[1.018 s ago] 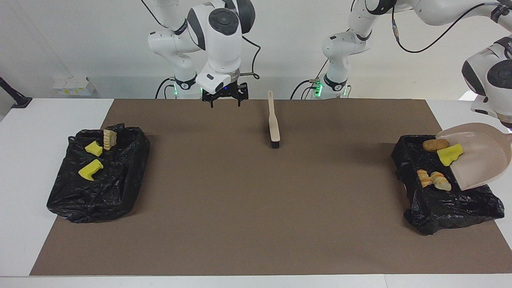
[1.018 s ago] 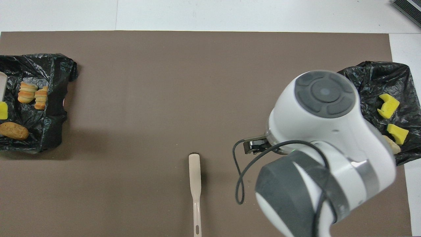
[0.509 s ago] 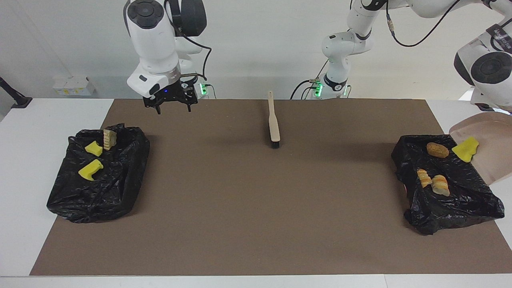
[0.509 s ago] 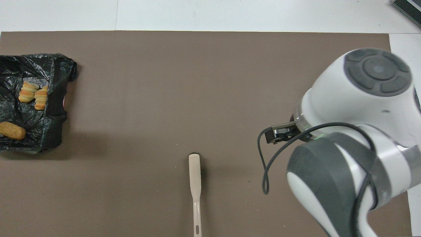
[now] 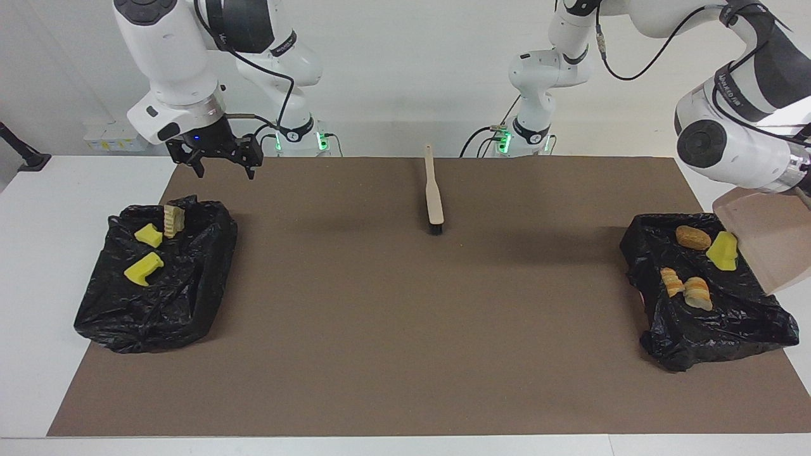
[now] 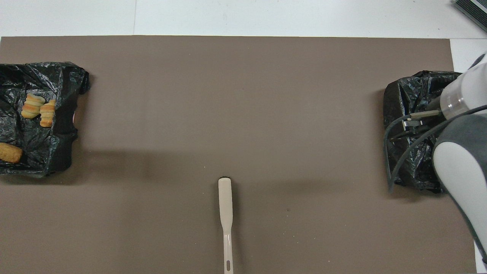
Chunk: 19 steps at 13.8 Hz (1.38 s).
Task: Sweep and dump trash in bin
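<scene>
My right gripper [image 5: 219, 166] has swung from over the mat's middle to its right-arm end and now hangs high up at the black-lined bin [image 5: 101, 316] there, fingers spread wide, holding nothing. My left arm has pulled the dustpan [image 5: 770, 237] back and tipped it steeper; the yellow chunk [image 5: 722, 251] has slid off its lip into the other black-lined bin [image 5: 716, 345]. My left gripper itself is cut off at the edge of the facing view, closed on the dustpan's handle as far as I can tell.

Around: brush [image 5: 434, 196] lies alone mid-mat between my 2 grippers, well apart from both, handle toward the robots, bristles away, long axis running near-to-far. Nothing on the brown mat [image 5: 405, 354] blocks either gripper.

Trash: all 7 scraps sit in bins. Below the dustpan: yellow chunk standing on end against the pan's lip, brown roll [image 5: 692, 237] beside it with long axis across the bin, 2 striped bread pieces [image 5: 685, 286] side by side. Under my right gripper's bin: 2 yellow sponge chunks [image 5: 144, 268], the bigger one lying slantwise, plus 1 ridged tan piece [image 5: 172, 220] standing upright.
</scene>
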### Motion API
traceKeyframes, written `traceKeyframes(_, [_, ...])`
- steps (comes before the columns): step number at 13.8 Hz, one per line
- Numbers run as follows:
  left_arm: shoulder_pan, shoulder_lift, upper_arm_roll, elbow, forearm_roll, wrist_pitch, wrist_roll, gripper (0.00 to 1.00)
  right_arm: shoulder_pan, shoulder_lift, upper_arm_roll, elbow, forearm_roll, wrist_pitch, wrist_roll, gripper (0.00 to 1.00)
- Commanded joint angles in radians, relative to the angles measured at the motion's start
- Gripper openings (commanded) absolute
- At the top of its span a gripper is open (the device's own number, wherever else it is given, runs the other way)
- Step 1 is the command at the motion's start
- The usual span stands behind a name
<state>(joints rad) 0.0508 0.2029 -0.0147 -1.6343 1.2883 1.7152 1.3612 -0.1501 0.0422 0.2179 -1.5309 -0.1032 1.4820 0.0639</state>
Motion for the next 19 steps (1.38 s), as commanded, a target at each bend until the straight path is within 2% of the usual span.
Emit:
traceKeyframes(1, [-0.023, -0.025, 0.012, -0.002, 0.043, -0.038, -0.010, 0.00, -0.003, -0.033, -0.025, 0.002, 0.007, -0.025, -0.004, 1.00])
traceKeyframes(2, [-0.023, -0.039, 0.006, -0.001, 0.031, -0.042, -0.008, 0.00, -0.005, -0.060, -0.032, -0.020, 0.007, -0.019, 0.001, 1.00])
traceKeyframes(4, [-0.032, -0.066, -0.023, 0.004, -0.038, -0.080, -0.017, 0.00, -0.016, -0.061, -0.035, -0.026, 0.029, -0.009, 0.010, 1.00])
traceKeyframes(6, [-0.049, -0.069, -0.036, 0.014, -0.215, -0.111, -0.077, 0.00, -0.072, -0.059, -0.035, -0.025, 0.106, 0.018, -0.008, 1.00])
traceKeyframes(7, [-0.071, -0.071, -0.037, 0.011, -0.297, -0.112, -0.132, 0.00, -0.065, -0.061, -0.043, -0.022, 0.112, 0.017, -0.012, 1.00])
traceKeyframes(9, [-0.074, -0.071, -0.036, 0.013, -0.514, -0.112, -0.253, 0.00, -0.001, -0.070, -0.115, -0.020, 0.115, 0.011, -0.012, 1.00])
traceKeyframes(11, [-0.091, -0.068, -0.039, 0.002, -0.666, -0.103, -0.414, 0.00, 0.066, -0.073, -0.179, -0.022, 0.115, 0.011, -0.007, 1.00])
traceKeyframes(14, [-0.120, -0.059, -0.039, 0.013, -0.910, -0.091, -0.615, 0.00, 0.075, -0.074, -0.173, -0.026, 0.120, 0.020, -0.001, 1.00])
traceKeyframes(16, [-0.176, -0.039, -0.040, 0.013, -0.968, -0.085, -0.774, 0.00, 0.076, -0.079, -0.172, -0.031, 0.119, 0.020, -0.007, 1.00])
traceKeyframes(17, [-0.219, -0.001, -0.042, 0.013, -0.980, -0.082, -0.900, 0.00, 0.078, -0.082, -0.172, -0.034, 0.119, 0.020, -0.010, 1.00])
traceKeyframes(19, [-0.282, 0.050, -0.042, 0.014, -1.085, -0.002, -1.156, 0.00, 0.078, -0.084, -0.167, -0.034, 0.119, 0.018, -0.006, 1.00])
